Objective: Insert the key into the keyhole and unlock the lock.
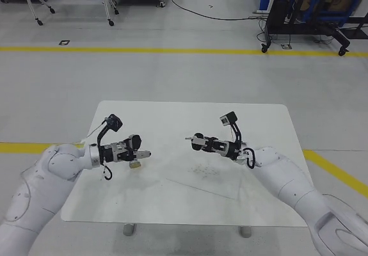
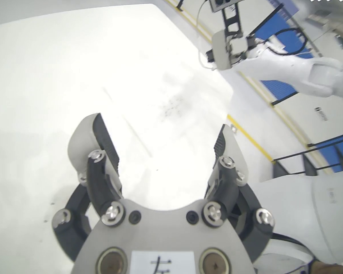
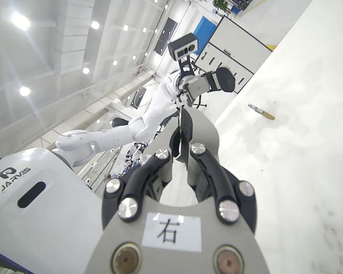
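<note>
A small brass lock (image 1: 134, 164) with a silver shackle lies flat on the white table (image 1: 190, 115); it is also in the right wrist view (image 3: 261, 111). My left gripper (image 1: 146, 154) hovers well above and beside the lock, open, with nothing between its pads (image 2: 163, 126). My right gripper (image 1: 189, 138) hangs over the table's middle, facing the left one across a gap. Its fingers are pressed together (image 3: 182, 112) on a thin item that I take for the key, of which only a sliver juts from the tips (image 2: 209, 58).
A patch of dark scuff marks (image 1: 204, 170) lies on the table below the right gripper. The table's near edge (image 1: 184, 223) is close to both arms. A wide bare stretch of tabletop runs behind the grippers.
</note>
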Robot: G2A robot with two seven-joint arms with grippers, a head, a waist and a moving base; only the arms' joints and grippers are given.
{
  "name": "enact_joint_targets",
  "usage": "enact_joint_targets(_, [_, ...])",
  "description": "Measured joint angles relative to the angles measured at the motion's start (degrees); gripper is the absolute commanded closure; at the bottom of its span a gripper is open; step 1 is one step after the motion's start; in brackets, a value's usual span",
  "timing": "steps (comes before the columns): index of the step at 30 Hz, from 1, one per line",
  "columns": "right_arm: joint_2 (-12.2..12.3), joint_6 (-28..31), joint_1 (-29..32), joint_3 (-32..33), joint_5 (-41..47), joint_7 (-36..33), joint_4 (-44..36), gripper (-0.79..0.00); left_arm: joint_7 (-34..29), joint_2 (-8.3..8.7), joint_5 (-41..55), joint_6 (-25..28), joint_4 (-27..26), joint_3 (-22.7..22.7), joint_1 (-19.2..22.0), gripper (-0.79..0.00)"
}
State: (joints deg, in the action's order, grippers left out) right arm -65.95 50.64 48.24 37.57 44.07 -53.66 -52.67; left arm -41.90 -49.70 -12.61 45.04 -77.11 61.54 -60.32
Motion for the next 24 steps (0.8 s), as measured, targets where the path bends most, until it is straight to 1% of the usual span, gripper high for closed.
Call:
enact_joint_targets(2, [0.5, -0.2, 0.3, 0.2, 0.3, -0.2, -0.8, 0.0, 0.3, 0.8, -6.8, -2.7, -3.5, 2.0, -2.4, -0.785])
enact_joint_targets(3, [0.7, -0.3, 0.5, 0.3, 0.4, -0.3, -1.1, 0.0, 0.0, 1.21, -11.2, -5.4, -5.7, 2.9, -3.9, -0.785])
enact_joint_targets(6, [1.1, -0.5, 0.6, 0.3, 0.7, -0.5, -1.3, 0.0, -1.3, 1.74, -20.3, -11.8, -9.8, 3.7, -6.7, -0.785])
enact_joint_targets(9, [1.2, -0.6, 0.6, 0.3, 1.9, -0.6, -1.3, 0.0, -2.6, 1.7, -24.3, -15.6, -11.2, 3.0, -7.6, -0.785])
enact_joint_targets(11, [1.2, -0.8, 0.7, 0.4, 2.7, -0.8, -1.3, 0.0, -3.6, 1.51, -24.6, -16.2, -11.2, 2.1, -7.4, -0.64])
enact_joint_targets(12, [1.3, -0.9, 0.7, 0.4, 2.9, -0.9, -1.3, 0.0, -4.5, 1.37, -24.9, -16.4, -10.9, 1.5, -7.0, -0.597])
enact_joint_targets(14, [1.3, -1.1, 0.7, 0.4, 3.1, -1.1, -1.3, 0.0, -5.9, 1.12, -25.8, -17.2, -10.3, 0.4, -6.2, -0.579])
enact_joint_targets(16, [1.4, -1.2, 0.7, 0.5, 3.3, -1.2, -1.2, 0.0, -6.6, 0.75, -26.7, -18.3, -9.3, -0.8, -5.2, -0.582])
enact_joint_targets(18, [1.4, -1.3, 0.8, 0.5, 3.5, -1.3, -1.2, 0.0, -6.8, 0.37, -27.4, -19.4, -8.3, -1.9, -4.4, -0.511])
enact_joint_targets(22, [1.5, -1.4, 0.9, 0.6, 3.7, -1.4, -1.5, 0.0, -6.8, -0.19, -28.2, -20.6, -7.3, -3.3, -3.2, -0.517])
enact_joint_targets(24, [1.5, -1.5, 1.0, 0.6, 3.7, -1.5, -1.6, 0.0, -6.9, -0.4, -28.7, -21.0, -6.9, -3.7, -2.7, -0.391])
